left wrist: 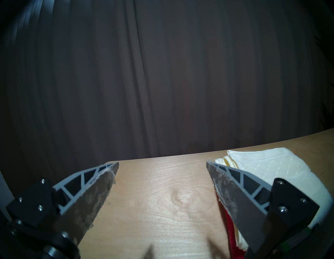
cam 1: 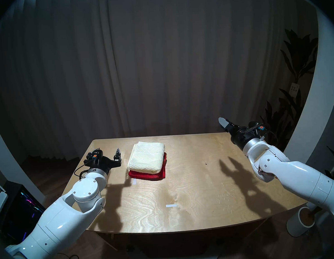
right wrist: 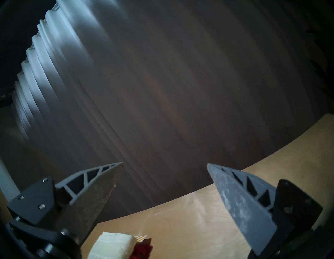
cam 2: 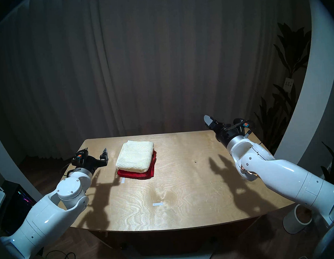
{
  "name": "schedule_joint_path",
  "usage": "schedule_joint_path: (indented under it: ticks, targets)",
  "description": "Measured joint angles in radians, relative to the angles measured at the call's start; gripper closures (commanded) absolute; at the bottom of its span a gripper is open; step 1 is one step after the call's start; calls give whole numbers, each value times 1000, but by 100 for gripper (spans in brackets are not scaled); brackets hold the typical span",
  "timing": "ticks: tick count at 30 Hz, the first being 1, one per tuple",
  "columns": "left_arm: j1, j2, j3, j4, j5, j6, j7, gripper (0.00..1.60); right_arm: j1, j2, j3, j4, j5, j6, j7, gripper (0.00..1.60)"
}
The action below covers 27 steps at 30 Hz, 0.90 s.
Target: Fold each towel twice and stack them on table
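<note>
A folded cream-white towel (cam 1: 147, 158) (cam 2: 135, 157) lies on top of a folded red towel (cam 1: 149, 174) (cam 2: 137, 173) on the far left-middle of the plywood table (cam 1: 194, 183). My left gripper (cam 1: 107, 150) (cam 2: 95, 149) (left wrist: 161, 163) hovers just left of the stack, open and empty. In the left wrist view the cream towel (left wrist: 271, 168) shows behind the right finger, with the red towel (left wrist: 233, 240) below it. My right gripper (cam 1: 224, 123) (cam 2: 208, 119) (right wrist: 164, 164) is raised over the far right corner, open and empty, well away from the towels (right wrist: 112, 247).
Two white tape marks (cam 1: 134, 181) (cam 1: 171, 205) sit on the tabletop. A small striped tag (right wrist: 140, 238) lies behind the stack. A dark curtain hangs behind the table. A plant (cam 1: 296, 100) and a white cylinder (cam 1: 300, 221) stand at the right, a computer case (cam 1: 17, 207) at the left.
</note>
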Motion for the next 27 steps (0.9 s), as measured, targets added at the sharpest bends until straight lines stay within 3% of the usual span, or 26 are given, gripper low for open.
schedule_joint_path:
  ticks: [10,14,18,27]
  targets:
    - [-89,-64,63,157,203,-51,26,0,18,57,-3,58,-72,58,57,0]
    - [-123,-87,64,214,229,-92,14,0,31,59,-6,79,-95,82,81,0]
    - [-140,-93,44,232,188,-126,-40,0,41,57,-9,96,-110,100,97,0]
    - [-156,-51,-24,267,-15,-173,-224,0,71,19,-22,145,-148,141,121,0]
